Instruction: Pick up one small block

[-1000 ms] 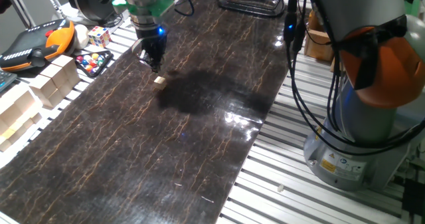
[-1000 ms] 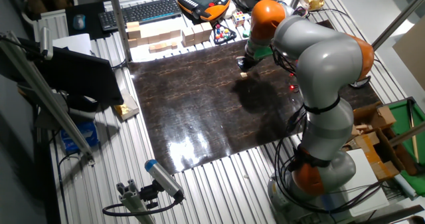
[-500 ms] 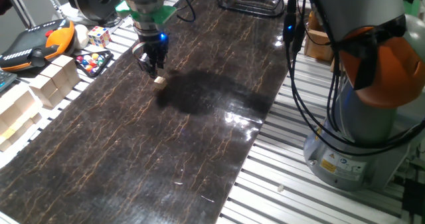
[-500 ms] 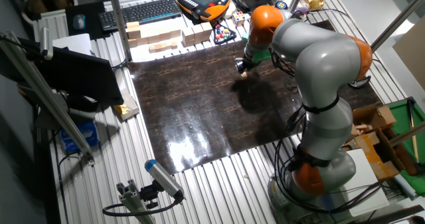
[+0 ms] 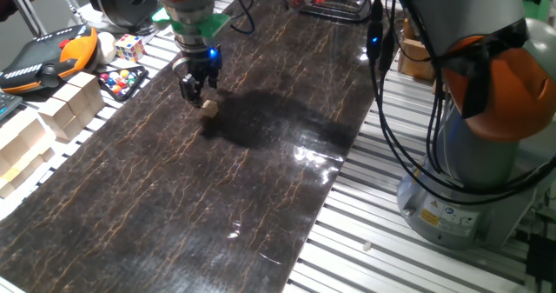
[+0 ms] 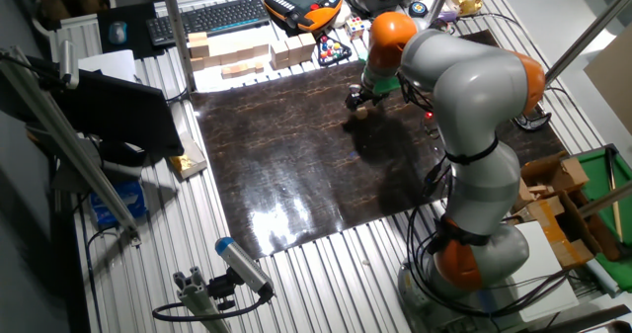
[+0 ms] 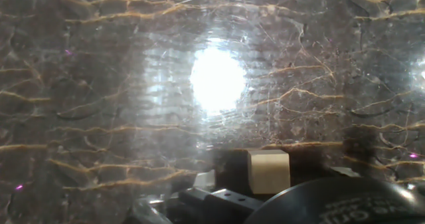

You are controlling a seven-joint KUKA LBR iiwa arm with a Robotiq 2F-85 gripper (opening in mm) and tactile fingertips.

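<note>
1. Over the past second the gripper [image 5: 195, 90] has shifted a little along the dark marbled tabletop [image 5: 261, 180], its tips moving from just behind the small block [image 5: 208, 109] to either side of it; the block itself sits slightly off its earlier spot, so it may have been nudged.
2. The small block, a pale cube, rests on the tabletop between the fingers [image 5: 187, 89], at their lower tips; whether they touch it cannot be told from the fixed views.
3. From the other fixed view the gripper [image 6: 357, 101] hangs under the orange wrist joint, with the small block [image 6: 363, 111] a pale speck at its foot.
4. The hand view shows the small block [image 7: 268, 171] low in the frame, flat on the glossy surface beneath a bright glare spot, with dark parts of the hand below it; the block lies between the tips.
5. The fingers appear slightly spread and hold nothing.
6. Along the tabletop's far edge lie larger pale wooden blocks [image 5: 69, 106], a multicoloured puzzle cube [image 5: 129, 46], a tray of coloured balls [image 5: 121, 82] and an orange-and-black pendant [image 5: 52, 56].
7. The grey and orange arm [image 6: 472, 106] arches over the tabletop from its base at the near corner.
</note>
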